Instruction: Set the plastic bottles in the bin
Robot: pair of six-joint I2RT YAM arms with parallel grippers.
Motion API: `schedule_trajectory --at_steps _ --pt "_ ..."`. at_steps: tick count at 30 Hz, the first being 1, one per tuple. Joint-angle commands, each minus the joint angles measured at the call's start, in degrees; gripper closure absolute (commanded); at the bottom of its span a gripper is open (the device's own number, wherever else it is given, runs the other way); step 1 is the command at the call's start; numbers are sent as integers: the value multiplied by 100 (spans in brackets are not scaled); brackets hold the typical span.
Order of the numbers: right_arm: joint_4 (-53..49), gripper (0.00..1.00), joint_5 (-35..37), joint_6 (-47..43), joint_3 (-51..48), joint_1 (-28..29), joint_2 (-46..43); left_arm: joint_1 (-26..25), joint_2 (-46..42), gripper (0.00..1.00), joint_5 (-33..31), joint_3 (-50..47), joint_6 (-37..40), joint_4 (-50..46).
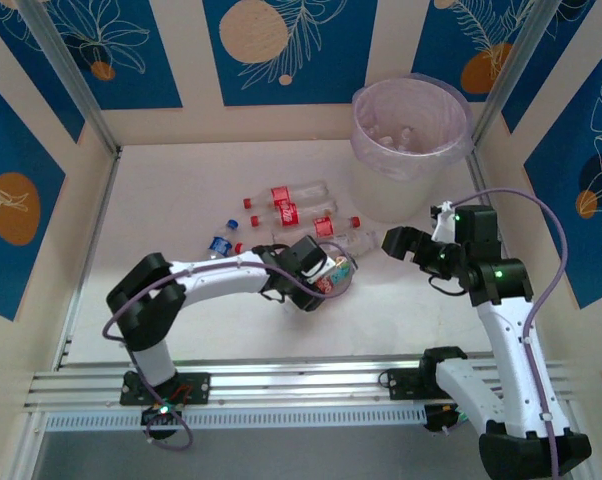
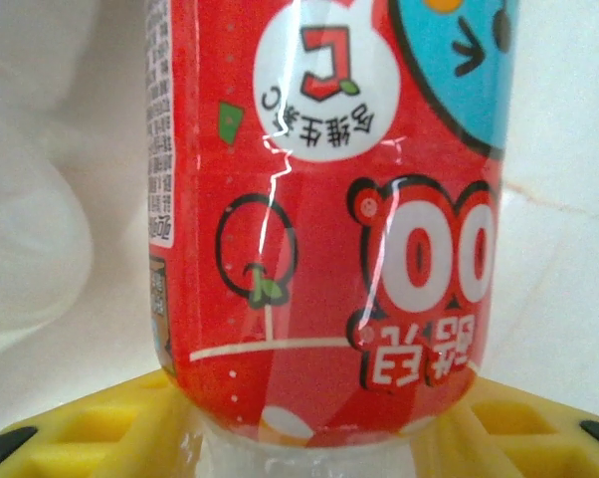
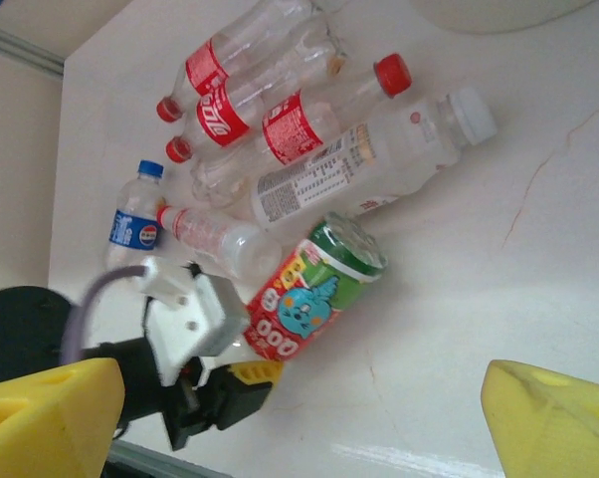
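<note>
A red-labelled, green-topped plastic bottle [image 2: 319, 219] lying on the white counter [image 1: 181, 190] is gripped at one end by the left end effector [image 1: 327, 277]; the right end effector [image 1: 394, 243] hangs spread wide, empty, near the round translucent lilac-lined bin [image 1: 381, 195]

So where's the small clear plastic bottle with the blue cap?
The blue-capped bottle lies leftmost in the pile in the top view, just beyond the left arm.

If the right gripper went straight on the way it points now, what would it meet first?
Most likely the cartoon-label bottle held by the left gripper, which lies centred ahead of the open right gripper. Depth is unclear, so it might touch bare table just short of it.
</note>
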Motion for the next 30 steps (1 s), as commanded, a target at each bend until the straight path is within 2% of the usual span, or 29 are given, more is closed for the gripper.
schedule_trajectory --at_steps 1,4,9,13,16,23,30 --pt "298 7 -350 404 -378 195 -27 -64 -655 49 -53 -96 -190 131" --pt "832 7 -361 799 -820 679 68 -65 -1088 50 -93 -312 -278 297" --pt "2561 6 -670 1403 -1346 1599 466 -54 -1808 50 -187 -771 -456 857" --pt "3644 6 -887 1402 -1451 1743 1060 0 -2082 49 -386 -831 -680 651" --pt "4314 7 -989 1443 -1418 1879 1441 11 -2157 49 -290 -945 -752 827" --pt "4819 7 -841 1624 -1221 2123 2244 58 -2118 49 -477 -884 -957 835" --pt "4733 20 -684 1543 -1060 2326 2436 201 -2080 51 -469 -974 -1260 888"
